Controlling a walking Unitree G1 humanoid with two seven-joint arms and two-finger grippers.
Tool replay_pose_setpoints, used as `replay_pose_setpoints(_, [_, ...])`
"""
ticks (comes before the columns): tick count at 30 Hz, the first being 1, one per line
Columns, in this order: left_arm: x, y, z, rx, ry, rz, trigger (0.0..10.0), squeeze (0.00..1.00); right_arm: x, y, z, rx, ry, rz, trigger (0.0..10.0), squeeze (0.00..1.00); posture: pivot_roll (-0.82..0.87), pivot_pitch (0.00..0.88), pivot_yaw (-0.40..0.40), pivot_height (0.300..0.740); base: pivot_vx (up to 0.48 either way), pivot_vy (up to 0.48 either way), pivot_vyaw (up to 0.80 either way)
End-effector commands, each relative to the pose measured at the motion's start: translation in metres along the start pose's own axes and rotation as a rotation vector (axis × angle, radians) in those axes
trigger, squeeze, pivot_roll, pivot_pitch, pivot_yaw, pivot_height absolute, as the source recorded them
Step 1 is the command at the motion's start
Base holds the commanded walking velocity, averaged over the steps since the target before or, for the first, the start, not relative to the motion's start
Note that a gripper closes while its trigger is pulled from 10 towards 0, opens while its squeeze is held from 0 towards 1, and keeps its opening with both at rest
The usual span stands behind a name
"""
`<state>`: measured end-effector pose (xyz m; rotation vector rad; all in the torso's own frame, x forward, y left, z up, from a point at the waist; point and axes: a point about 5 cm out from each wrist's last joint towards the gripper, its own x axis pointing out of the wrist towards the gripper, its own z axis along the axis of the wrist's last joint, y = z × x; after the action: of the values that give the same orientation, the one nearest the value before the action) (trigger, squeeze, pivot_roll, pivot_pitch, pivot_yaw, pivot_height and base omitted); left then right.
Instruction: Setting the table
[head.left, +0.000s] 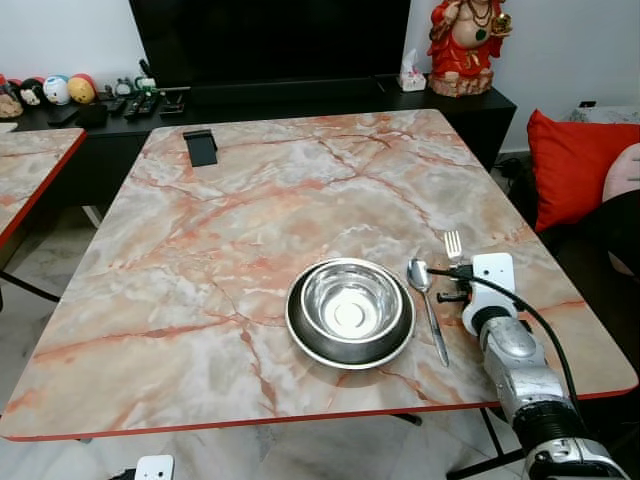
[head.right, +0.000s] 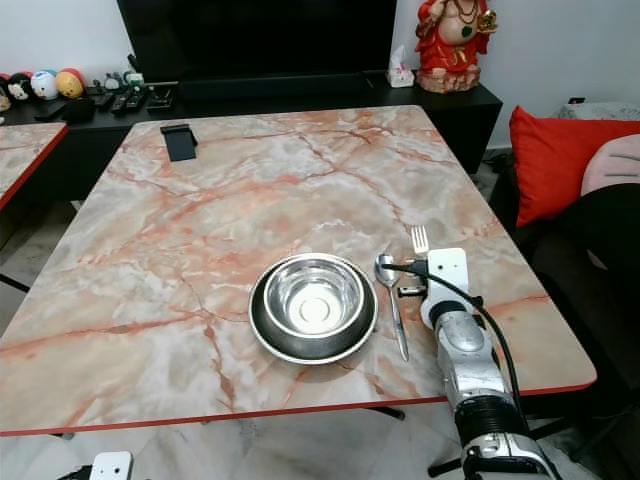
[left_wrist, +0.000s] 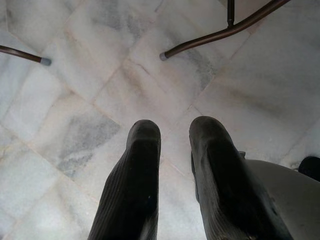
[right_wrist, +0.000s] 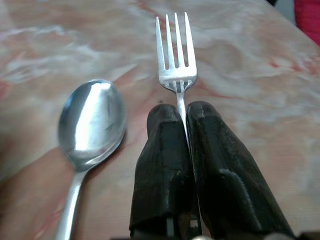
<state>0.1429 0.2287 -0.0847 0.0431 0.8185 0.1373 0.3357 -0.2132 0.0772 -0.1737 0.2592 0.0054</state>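
**Fork held at the plate's right**

The right gripper (right_wrist: 184, 112) has its two black fingers pressed together on the handle of the fork (right_wrist: 175, 55) — tines pointing away from the robot, low over the marble table (head.left: 250, 200); the spoon (head.left: 427, 303) lies just beside it on the tabletop, between the fork and the steel bowl (head.left: 350, 303); the bowl sits in a dark plate (head.left: 300, 340) near the table's front edge. The left gripper (left_wrist: 172, 135) hangs idle over the pale tiled floor (left_wrist: 75, 100), its fingers a little apart and holding nothing; a small black stand (head.left: 201, 146) rests at the table's far side.
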Motion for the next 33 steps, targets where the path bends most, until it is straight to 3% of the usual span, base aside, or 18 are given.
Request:
replay_pose_setpoints(1, [-0.002,0.004,-0.004,0.02,0.021,0.001,10.0,0.0,0.0,0.001,0.0,-0.017,0.007,0.013,10.0,0.0,0.01,0.0,0.046,0.74,0.0,0.0,0.0])
replay_pose_setpoints(33, [-0.002,0.004,-0.005,0.022,0.028,0.001,10.0,0.0,0.0,0.008,-0.012,-0.008,0.057,-0.008,10.0,0.0,0.01,0.0,0.046,0.74,0.0,0.0,0.0])
